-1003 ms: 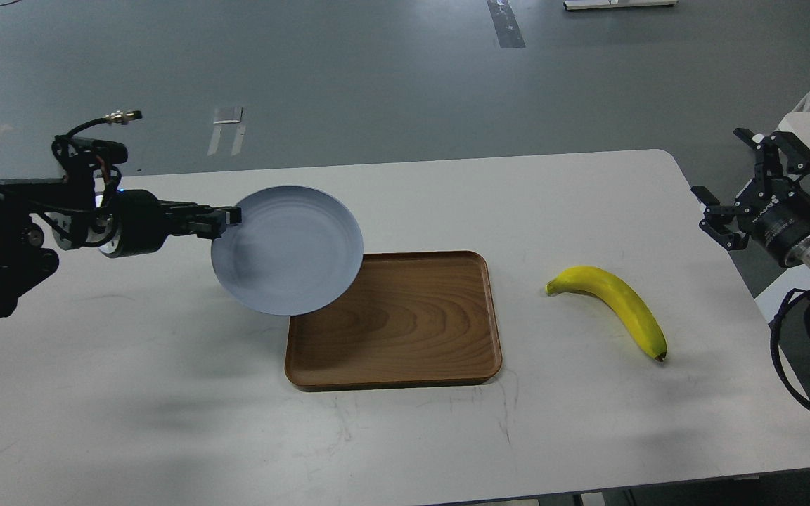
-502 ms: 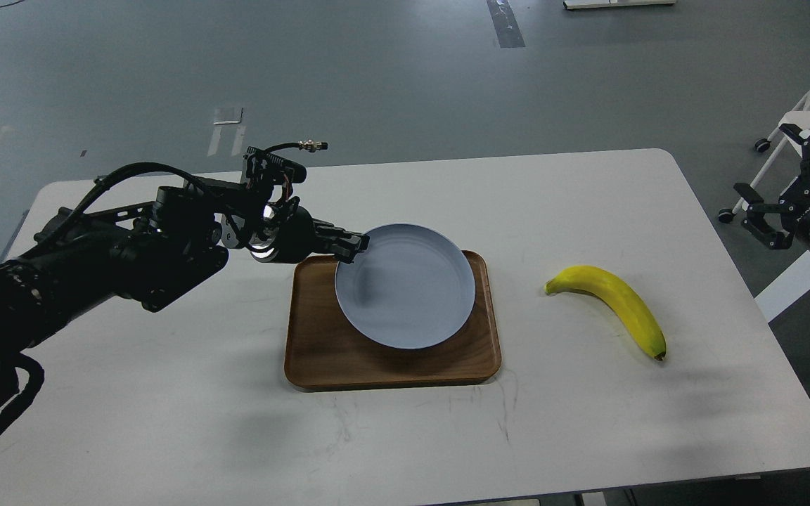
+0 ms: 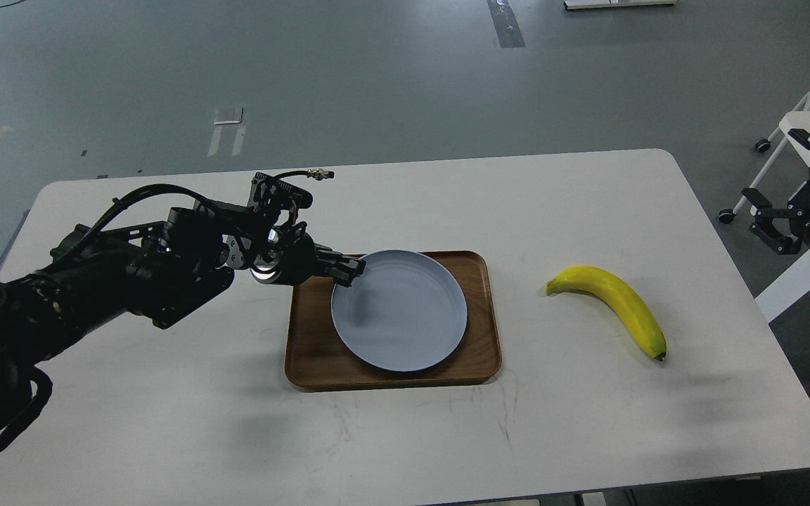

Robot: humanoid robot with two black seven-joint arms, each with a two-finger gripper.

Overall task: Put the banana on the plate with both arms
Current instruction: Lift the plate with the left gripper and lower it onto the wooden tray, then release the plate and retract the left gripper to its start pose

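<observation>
— Why is your left pincer clamped on the plate rim?
— You are setting it onto the wooden tray, ready to receive the banana, which lies on the desk well right.
— And your right pincer?
— Spread wide, off the desk edge.

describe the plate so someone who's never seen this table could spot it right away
On the white table, find the brown wooden tray near the middle. The plate lies on it, its left rim gripped by the left pincer. It is the only round, pale blue-grey thing; the banana lies apart to the right.
</observation>
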